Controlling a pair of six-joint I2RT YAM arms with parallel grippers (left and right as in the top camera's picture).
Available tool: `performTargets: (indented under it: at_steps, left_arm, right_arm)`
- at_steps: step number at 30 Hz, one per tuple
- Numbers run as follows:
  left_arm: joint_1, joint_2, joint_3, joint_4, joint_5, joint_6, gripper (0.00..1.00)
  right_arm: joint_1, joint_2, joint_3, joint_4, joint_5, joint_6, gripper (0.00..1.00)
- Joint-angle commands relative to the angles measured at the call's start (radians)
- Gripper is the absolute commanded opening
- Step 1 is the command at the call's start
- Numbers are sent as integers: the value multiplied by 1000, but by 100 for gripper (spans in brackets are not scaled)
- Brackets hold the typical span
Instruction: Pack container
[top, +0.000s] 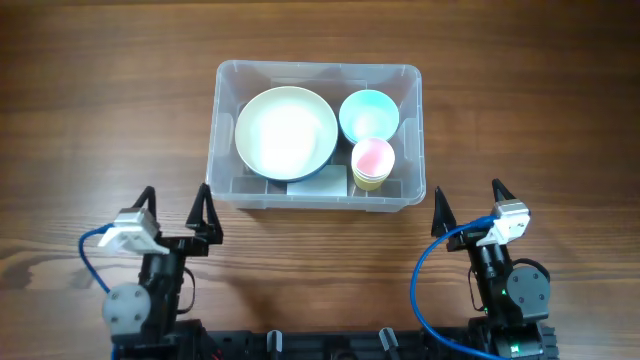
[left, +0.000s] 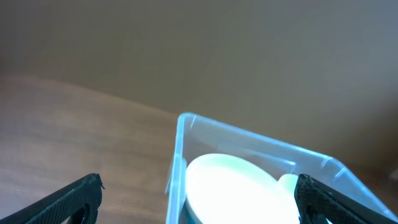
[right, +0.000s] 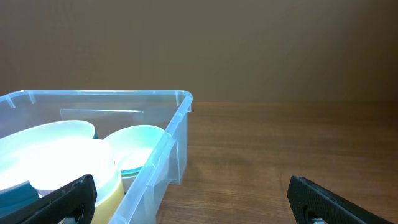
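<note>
Your container (top: 316, 67) sits mid-way across the table (top: 100, 110). It holds a large pale bowl (top: 287, 132), a blue bowl (top: 369, 114) and stacked cups (top: 373, 162), set side by side so all fit. The left gripper (top: 177, 205) and right gripper (top: 467, 200) hover near its front wall, jaws apart and empty, likely because packing looks done.

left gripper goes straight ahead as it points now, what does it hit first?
Most likely nothing close by, as it would pass above the container's near corner: the left wrist view shows it lower down ahead, between the open jaws of the left gripper. Overhead, that corner sits nearer the inner jaw.
</note>
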Motion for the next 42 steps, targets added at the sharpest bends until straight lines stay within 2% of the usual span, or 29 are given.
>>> performTargets:
  at_steps: [1, 10, 20, 22, 29, 42]
  left_arm:
    - [-8, -14, -52, 40, 23, 0, 100]
    - [-10, -14, -130, 52, 21, 3, 100]
    - [-91, -14, -195, 92, -123, 4, 100]
    - [-92, -14, -195, 92, -137, 44, 100]
    - [-92, -14, -195, 92, -135, 307, 100]
    - [-92, -13, -195, 89, -135, 314, 100]
  right_arm:
    - [7, 3, -2, 3, -13, -10, 100]
    - [7, 3, -2, 3, -13, -10, 100]
    - [7, 3, -2, 3, -13, -10, 100]
    - [7, 3, -2, 3, -13, -10, 100]
    - [7, 3, -2, 3, -13, -10, 100]
    - [7, 3, -2, 3, -13, -10, 100]
